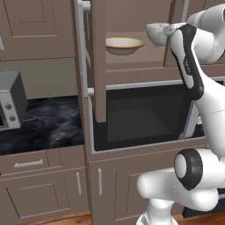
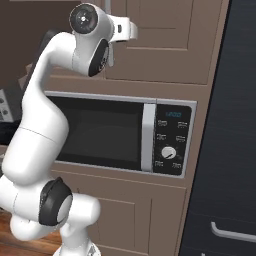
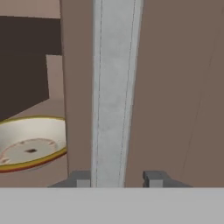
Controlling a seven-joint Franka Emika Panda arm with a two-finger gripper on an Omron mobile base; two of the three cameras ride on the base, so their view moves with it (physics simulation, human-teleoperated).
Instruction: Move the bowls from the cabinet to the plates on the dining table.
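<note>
Grey bar handle (image 3: 113,87) of the cabinet (image 3: 175,87) sits between the gripper (image 3: 117,178) tips, not yet clamped; closing, then pulling, seems next.

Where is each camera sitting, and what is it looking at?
Left base view: behind the arm on its left, facing the open cabinet with two bowls.
Right base view: behind on the right, facing the microwave; the arm rises at left.
Hand view: on the hand, facing the door handle between the tool tips.
Shared: the cream bowl, in the left and hand views.
</note>
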